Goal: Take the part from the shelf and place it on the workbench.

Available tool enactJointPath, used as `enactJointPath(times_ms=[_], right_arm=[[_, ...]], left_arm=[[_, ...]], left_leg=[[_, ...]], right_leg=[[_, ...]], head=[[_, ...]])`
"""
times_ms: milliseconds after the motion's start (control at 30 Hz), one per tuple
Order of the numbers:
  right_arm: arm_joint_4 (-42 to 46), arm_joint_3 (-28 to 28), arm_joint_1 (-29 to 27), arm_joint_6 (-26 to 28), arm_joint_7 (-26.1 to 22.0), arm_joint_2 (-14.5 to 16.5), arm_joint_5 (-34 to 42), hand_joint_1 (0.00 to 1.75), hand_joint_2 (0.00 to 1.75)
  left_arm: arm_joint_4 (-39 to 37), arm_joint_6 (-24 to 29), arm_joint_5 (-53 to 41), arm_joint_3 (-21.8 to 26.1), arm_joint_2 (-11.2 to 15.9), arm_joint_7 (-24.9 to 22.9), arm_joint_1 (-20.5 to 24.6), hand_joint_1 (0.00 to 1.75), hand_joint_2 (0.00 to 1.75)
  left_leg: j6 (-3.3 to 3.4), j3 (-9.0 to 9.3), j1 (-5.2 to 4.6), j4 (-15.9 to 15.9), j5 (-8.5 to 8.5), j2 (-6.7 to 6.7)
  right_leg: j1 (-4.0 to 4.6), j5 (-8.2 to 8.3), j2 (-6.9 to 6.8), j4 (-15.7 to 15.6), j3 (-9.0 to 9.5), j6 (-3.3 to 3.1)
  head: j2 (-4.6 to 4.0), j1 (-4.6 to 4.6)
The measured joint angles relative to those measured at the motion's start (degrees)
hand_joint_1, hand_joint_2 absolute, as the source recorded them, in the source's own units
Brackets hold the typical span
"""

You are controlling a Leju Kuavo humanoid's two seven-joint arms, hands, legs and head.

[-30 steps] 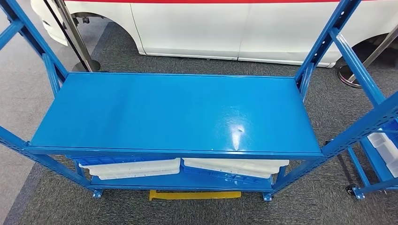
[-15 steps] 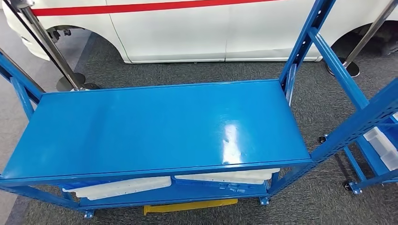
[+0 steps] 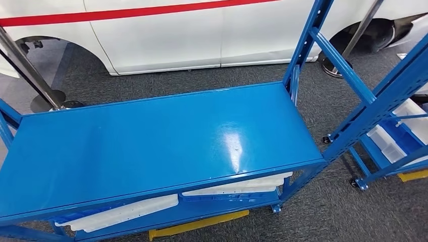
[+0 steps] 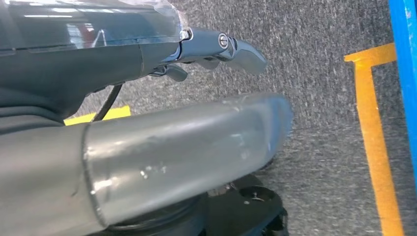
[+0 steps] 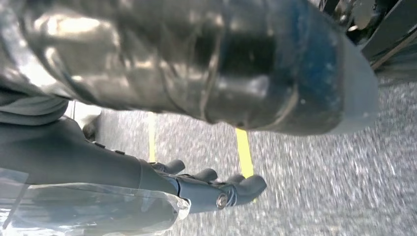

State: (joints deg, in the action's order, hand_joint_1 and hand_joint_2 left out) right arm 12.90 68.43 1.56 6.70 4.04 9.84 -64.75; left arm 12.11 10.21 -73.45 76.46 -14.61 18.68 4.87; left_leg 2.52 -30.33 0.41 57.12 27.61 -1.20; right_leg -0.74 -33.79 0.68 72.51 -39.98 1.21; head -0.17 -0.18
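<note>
Left robot hand (image 4: pixel 216 49) and right robot hand (image 5: pixel 206 189) hang empty, fingers apart.

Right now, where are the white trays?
In the head view, two white trays lie side by side on the lower shelf under the blue top; more sit in the rack on the right.

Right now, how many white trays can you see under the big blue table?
2. One white tray lies on the lower shelf toward the left, the other white tray toward the right. The blue tabletop covers most of both, so more may be hidden.
</note>
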Motion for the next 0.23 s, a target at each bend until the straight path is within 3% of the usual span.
enactJointPath(times_ms=[33, 67, 100, 167, 200, 233], right_arm=[[0.0, 0.0, 0.0, 0.0, 0.0, 0.0, -0.1, 0.0, 0.0], [0.0, 0.0, 0.0, 0.1, 0.0, 0.0, -0.1, 0.0, 0.0], [0.0, 0.0, 0.0, 0.3, 0.1, 0.0, -0.2, 0.0, 0.0], [0.0, 0.0, -0.1, 0.7, 0.2, 0.0, -0.3, 0.0, 0.0], [0.0, 0.0, -0.1, 0.9, 0.2, 0.0, -0.4, 0.0, 0.44], [0.0, 0.0, -0.1, 1.0, 0.2, 0.0, -0.4, 0.0, 0.58]], left_arm=[[0.0, 0.0, 0.0, 0.0, 0.0, 0.0, -0.1, 0.0, 0.0], [0.0, 0.0, 0.0, 0.0, 0.0, 0.0, -0.1, 0.0, 0.0], [0.0, 0.0, 0.1, 0.0, 0.0, 0.0, 0.0, 0.0, 0.0], [0.0, 0.0, 0.1, 0.0, 0.0, -0.1, 0.0, 0.0, 0.0], [0.0, 0.1, 0.2, 0.0, 0.0, -0.1, 0.1, 0.0, 0.0], [0.0, 0.1, 0.2, 0.0, 0.0, -0.1, 0.1, 0.0, 0.0]], left_leg=[[0.03, -0.04, -0.12, 0.0, 0.04, 0.44], [0.04, -0.04, -0.21, 0.0, 0.1, 0.73], [-0.01, 0.05, -0.26, 0.0, 0.17, 0.9], [-0.29, 0.29, -0.39, 0.1, 0.38, 1.04], [-0.51, 0.36, -0.48, 0.2, 0.52, 1.08], [-0.62, 0.39, -0.54, 0.2, 0.59, 1.11]], right_leg=[[-0.05, -0.47, -0.14, 1.9, -0.76, 0.09], [-0.07, 0.12, -0.22, 1.8, -0.52, 0.12], [-0.06, 1.69, -0.29, -0.6, 0.91, 0.06], [0.1, 5.07, -0.38, -8.5, 5.32, -0.39], [0.26, 6.03, -0.39, -11.6, 6.94, -0.69], [0.34, 6.36, -0.4, -13.1, 7.73, -0.85]], head=[[0.0, 0.0], [0.0, 0.0], [0.0, 0.0], [0.0, 0.0], [0.0, 0.0], [0.0, 0.0]])
